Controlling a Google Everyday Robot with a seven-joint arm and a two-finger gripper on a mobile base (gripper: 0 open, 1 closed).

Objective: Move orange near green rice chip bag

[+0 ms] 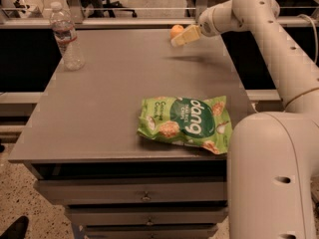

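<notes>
- Your gripper (180, 38) hangs over the far edge of the tabletop (99, 108), reaching in from the right on the pale arm (279, 44).
- You cannot tell whether its jaws are released or clenched. They show as a single pale wedge pointing down and to the left.
- The orange (175, 30) sits at the far edge, just behind the gripper's tip and partly covered by it. Whether the two touch cannot be told.
- The bag (187, 123) lies flat near the front right corner with its white "dang" lettering facing up, well apart from the orange.
- A bottle (67, 36) of clear plastic stands upright near the far left corner, well apart from both orange and bag.
- Drawers (144, 195) run under the tabletop's front edge.
- The robot's white upper arm fills the lower right, just beside the bag's right end.
</notes>
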